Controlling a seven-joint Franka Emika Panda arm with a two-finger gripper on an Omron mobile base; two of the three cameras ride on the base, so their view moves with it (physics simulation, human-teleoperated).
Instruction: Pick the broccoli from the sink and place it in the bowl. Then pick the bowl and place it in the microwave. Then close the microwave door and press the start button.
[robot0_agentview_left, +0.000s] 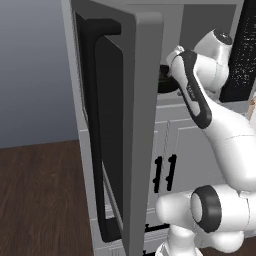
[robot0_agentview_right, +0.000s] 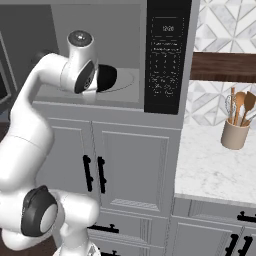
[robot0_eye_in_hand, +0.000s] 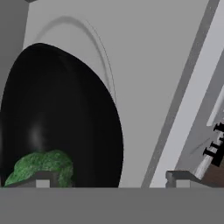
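The black bowl (robot0_eye_in_hand: 65, 118) rests on the grey floor of the microwave (robot0_eye_in_hand: 148, 65), and the bright-green broccoli (robot0_eye_in_hand: 41, 166) lies inside it. My gripper (robot0_eye_in_hand: 107, 179) is open: one fingertip (robot0_eye_in_hand: 37, 179) is over the bowl by the broccoli, the other fingertip (robot0_eye_in_hand: 179, 177) is outside the rim. Nothing is gripped. In the right base view the bowl (robot0_agentview_right: 107, 77) shows behind my wrist, inside the microwave (robot0_agentview_right: 127, 30), left of its black control panel (robot0_agentview_right: 167, 55). The microwave door (robot0_agentview_left: 135, 125) stands wide open, its black bar handle (robot0_agentview_left: 95, 125) facing me. The sink is out of view.
Grey cabinet doors (robot0_agentview_right: 132, 165) with black handles sit under the microwave. To the right are a marble counter (robot0_agentview_right: 215, 170), a beige utensil holder (robot0_agentview_right: 235, 132) and a wooden shelf (robot0_agentview_right: 222, 67). Dark wood floor (robot0_agentview_left: 40, 200) lies left of the open door.
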